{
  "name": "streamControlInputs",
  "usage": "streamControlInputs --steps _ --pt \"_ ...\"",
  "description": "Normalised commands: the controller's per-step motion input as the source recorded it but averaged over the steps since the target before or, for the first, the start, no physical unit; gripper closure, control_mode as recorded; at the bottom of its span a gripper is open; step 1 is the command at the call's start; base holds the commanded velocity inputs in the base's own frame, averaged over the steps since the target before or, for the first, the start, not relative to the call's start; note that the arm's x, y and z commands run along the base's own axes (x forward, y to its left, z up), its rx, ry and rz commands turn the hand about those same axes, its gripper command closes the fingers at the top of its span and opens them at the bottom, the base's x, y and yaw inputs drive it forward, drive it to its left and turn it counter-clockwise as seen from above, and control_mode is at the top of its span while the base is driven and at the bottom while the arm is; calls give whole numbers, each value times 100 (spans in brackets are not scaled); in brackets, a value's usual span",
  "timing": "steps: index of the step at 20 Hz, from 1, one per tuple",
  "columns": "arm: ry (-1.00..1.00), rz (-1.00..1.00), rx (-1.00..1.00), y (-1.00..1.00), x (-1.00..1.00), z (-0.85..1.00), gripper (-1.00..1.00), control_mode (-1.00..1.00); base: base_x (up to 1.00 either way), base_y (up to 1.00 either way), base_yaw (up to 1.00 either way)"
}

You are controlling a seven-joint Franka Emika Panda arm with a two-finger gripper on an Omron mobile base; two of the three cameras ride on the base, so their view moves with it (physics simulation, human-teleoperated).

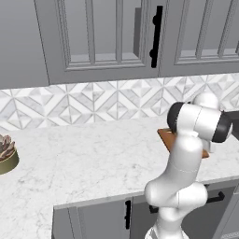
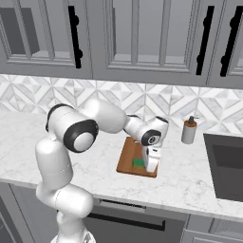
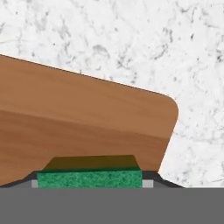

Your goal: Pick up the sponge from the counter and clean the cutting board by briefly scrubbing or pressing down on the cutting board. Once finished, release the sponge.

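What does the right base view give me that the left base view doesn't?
Right base view alone: the gripper down on the cutting board, the green sponge beside its fingers, a soap dispenser and the sink. Left base view alone: a potted succulent at the counter's far left. Both share the marble counter, the board, the arm and the grey upper cabinets.

The white marble counter (image 2: 190, 180) carries the cutting board (image 2: 128, 156); a soap dispenser (image 2: 189, 131) stands right of the board, a potted succulent (image 1: 5, 154) far left.
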Motion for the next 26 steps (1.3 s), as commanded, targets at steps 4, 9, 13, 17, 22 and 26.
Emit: streamControlInputs --steps 4,9,13,17,22,26 --pt "6 -2 0 6 -99 -22 100 -100 0 0 0" --pt "1 -12 -1 4 -38 -10 100 -100 0 0 0" --pt "1 -2 0 -8 16 1 100 -100 0 0 0" --pt "0 0 2 -27 7 6 100 -100 0 0 0" --pt "0 0 0 -10 4 30 100 -100 0 0 0" --pt "0 10 -1 59 -1 84 100 -100 0 0 0"
